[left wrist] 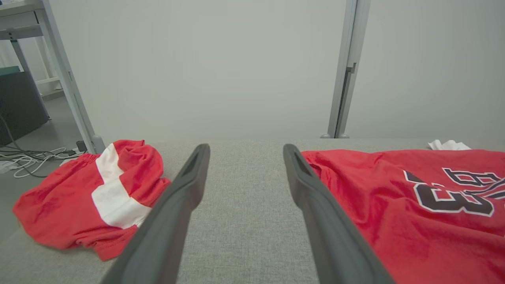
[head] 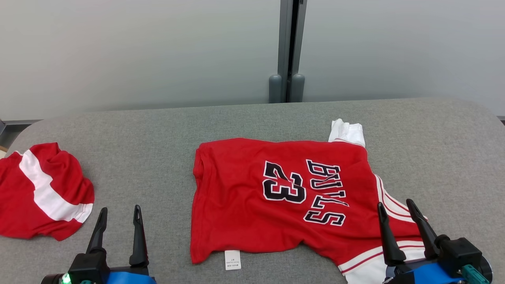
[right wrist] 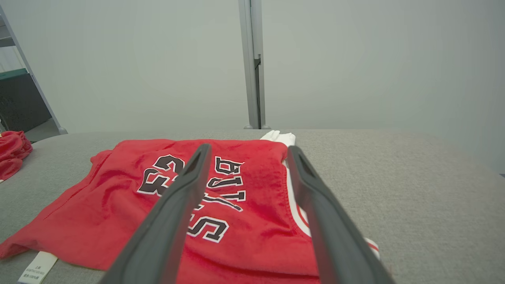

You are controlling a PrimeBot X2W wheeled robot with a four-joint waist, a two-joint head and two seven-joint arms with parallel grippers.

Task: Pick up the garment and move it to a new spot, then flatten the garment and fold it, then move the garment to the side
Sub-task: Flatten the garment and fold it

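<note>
Red jersey (head: 244, 197) reads "BULLS" and "23".

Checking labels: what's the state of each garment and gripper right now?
jersey: spread mostly flat on the table, print up, wrinkled, not held.
shorts: crumpled heap at the table's left edge.
left gripper: open, empty, between the garments.
right gripper: open, empty, at the jersey's striped end.

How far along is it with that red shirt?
The red shirt lies spread out on the grey table, so moving and most of the flattening look done. Nothing is in hand: the left gripper and right gripper are open and empty. Folding it and shifting it aside remain.
</note>
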